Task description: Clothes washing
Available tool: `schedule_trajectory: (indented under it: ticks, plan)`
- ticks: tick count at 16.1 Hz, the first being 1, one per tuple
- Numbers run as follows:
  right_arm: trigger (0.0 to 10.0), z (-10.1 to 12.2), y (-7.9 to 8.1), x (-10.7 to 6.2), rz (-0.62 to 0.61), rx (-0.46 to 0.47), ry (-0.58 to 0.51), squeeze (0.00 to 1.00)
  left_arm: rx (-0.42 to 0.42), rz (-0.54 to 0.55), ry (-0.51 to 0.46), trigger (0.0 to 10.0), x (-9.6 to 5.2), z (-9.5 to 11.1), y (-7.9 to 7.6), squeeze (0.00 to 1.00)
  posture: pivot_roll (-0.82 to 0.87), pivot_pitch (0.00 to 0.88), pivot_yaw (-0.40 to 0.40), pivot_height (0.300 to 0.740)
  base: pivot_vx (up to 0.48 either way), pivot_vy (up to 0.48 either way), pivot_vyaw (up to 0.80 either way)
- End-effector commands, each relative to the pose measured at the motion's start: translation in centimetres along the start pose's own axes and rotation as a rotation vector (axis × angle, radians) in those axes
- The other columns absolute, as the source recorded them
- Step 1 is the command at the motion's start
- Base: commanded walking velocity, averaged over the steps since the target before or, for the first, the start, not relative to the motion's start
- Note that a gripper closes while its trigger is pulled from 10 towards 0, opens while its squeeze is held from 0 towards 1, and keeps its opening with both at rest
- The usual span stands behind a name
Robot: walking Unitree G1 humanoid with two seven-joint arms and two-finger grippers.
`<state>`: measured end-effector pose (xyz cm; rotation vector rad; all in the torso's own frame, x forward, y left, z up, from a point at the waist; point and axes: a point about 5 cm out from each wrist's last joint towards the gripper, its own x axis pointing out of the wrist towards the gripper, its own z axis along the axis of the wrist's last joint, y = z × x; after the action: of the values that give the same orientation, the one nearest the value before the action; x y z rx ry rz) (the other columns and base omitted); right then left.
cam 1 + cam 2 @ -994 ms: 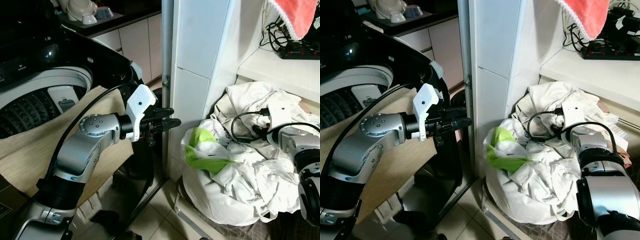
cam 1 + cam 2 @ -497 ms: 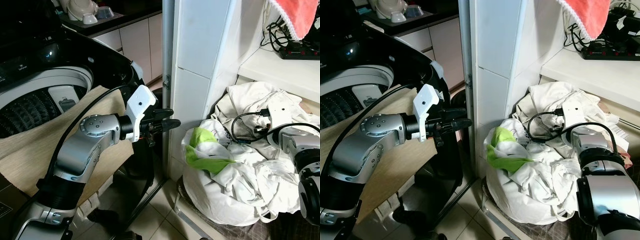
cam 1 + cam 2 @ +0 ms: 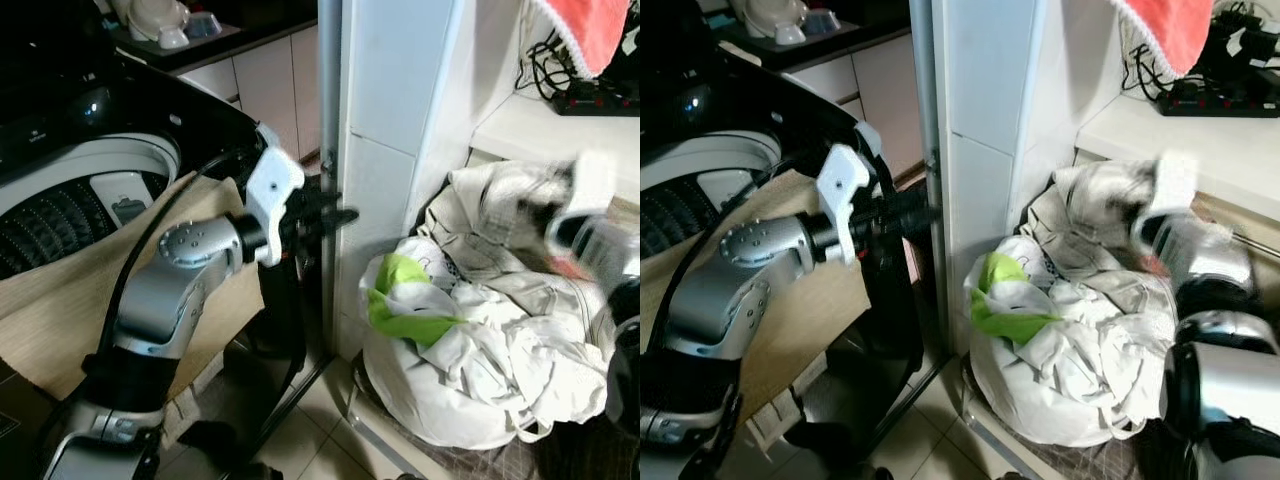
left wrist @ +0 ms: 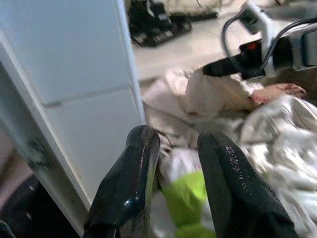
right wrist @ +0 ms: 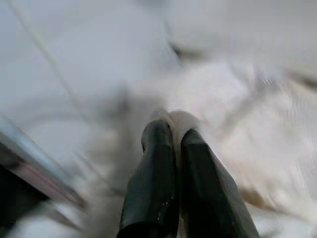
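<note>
Uneven indoor light, bright over the laundry and dark around the washer; motion blur smears the right gripper (image 3: 585, 215) and the cloth around it, while the left gripper (image 4: 178, 148) looms sharp.

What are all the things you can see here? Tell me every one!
Laundry pile: one heap, white, in a basket right of the pillar.
Green cloth: one, lime green, on the pile's left side.
Washing machine: one, black with a white rim, lid open, on the left.
Beige cloth: one, draped over the washer's front.
Tiled pillar: one, white, centre.
Red cloth: one, hanging top right.
Power strip: one, black, on the white shelf.
Left gripper: black fingers, open, by the pillar.
Right gripper: black fingers, shut on white cloth.
</note>
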<state>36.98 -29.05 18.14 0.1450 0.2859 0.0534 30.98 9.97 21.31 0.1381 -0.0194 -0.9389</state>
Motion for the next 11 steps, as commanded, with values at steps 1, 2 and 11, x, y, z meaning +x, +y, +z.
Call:
schedule_trajectory:
  ticks: [1, 2, 11]
  plan:
    - [0.0, 2.4, 1.2, -0.8, 0.118, 0.056, -0.08, 0.0, 0.004, 0.047, -0.036, 10.0, 0.0, 0.6, 0.6, 0.0, -0.07, 0.0, 0.061, 0.74, 0.0, 0.0, 0.0]
    - [0.0, 4.1, 2.5, -1.9, 0.22, 0.07, -0.138, 0.0, -0.014, 0.066, -0.072, 10.0, 0.3, 0.9, 0.7, 0.0, -0.07, 0.0, 0.061, 0.74, 0.0, 0.0, 0.0]
    - [0.0, 11.9, 10.9, -10.7, 0.774, 0.103, -0.419, 0.0, -0.231, -0.007, -0.369, 10.0, 4.0, 4.9, -2.6, 1.0, -0.09, 0.0, 0.058, 0.74, 0.0, 0.0, 0.0]
